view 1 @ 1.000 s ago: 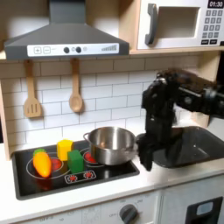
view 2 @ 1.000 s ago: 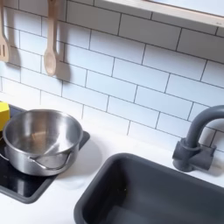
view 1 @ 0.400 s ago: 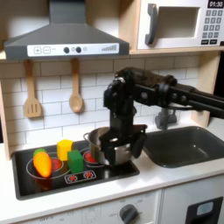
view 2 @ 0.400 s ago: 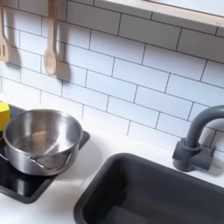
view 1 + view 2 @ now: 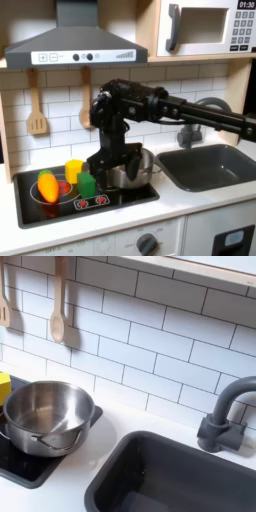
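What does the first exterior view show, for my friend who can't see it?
A black robot arm's gripper hangs over a toy stove, between a green block and a steel pot. Nearby sit a yellow block and a toy carrot.

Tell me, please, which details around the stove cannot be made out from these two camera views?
- In the first exterior view, the black gripper, its jaws open, covers part of the silver metal pot; whether it touches the green block is unclear.
- In the second exterior view, the left edge cuts off the yellow block.
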`<action>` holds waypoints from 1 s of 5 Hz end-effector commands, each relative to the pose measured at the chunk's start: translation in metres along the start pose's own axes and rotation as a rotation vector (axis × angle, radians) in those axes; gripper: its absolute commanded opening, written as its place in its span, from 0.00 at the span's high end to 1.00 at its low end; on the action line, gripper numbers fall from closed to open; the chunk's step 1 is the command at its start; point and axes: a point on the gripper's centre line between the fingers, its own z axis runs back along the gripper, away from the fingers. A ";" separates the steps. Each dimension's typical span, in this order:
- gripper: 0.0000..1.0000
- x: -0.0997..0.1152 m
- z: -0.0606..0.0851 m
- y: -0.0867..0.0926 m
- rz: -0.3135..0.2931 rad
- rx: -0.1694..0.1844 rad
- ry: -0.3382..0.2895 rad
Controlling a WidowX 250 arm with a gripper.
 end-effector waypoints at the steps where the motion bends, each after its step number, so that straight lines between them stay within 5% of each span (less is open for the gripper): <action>1: 0.00 0.013 -0.005 0.014 0.021 0.025 0.016; 5: 0.00 0.025 -0.018 0.000 -0.015 0.044 0.019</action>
